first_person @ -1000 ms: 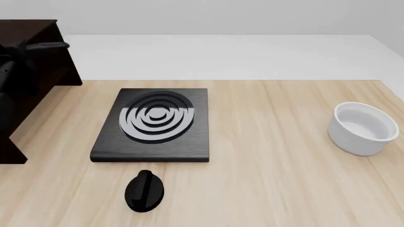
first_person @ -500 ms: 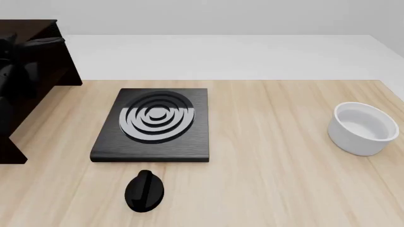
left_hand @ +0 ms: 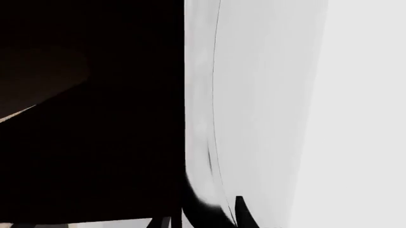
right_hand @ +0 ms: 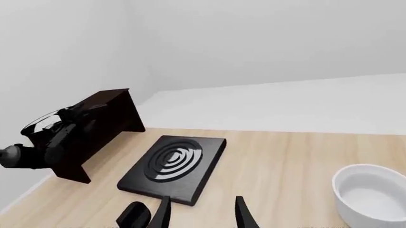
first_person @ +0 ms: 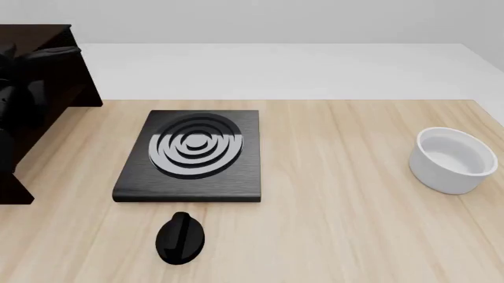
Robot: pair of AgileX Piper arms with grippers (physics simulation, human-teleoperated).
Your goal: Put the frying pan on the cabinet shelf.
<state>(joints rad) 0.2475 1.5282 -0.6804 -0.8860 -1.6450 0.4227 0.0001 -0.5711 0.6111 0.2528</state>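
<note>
The frying pan (right_hand: 39, 124) shows in the right wrist view as a thin round rim held up against the open side of the dark brown cabinet (right_hand: 104, 116). Its pale inside (left_hand: 254, 118) fills much of the left wrist view, right beside the dark cabinet (left_hand: 89, 142). My left gripper (left_hand: 199, 216) is shut on the pan's black edge, which sits between its fingertips. In the front view the left arm (first_person: 20, 88) is dark against the cabinet (first_person: 47, 35), so the pan and the cabinet shelf are hard to pick out. My right gripper (right_hand: 203, 213) is open and holds nothing, above the table's near side.
A square black burner plate (first_person: 193, 156) with silver rings lies mid-table. A small black oval knob (first_person: 181, 237) lies just in front of it. A white bowl (first_person: 454, 159) stands at the right edge. The cabinet stands at the table's far left.
The left arm with the pan has shifted slightly further into the cabinet and a little upward. Everything else has stayed in place.
</note>
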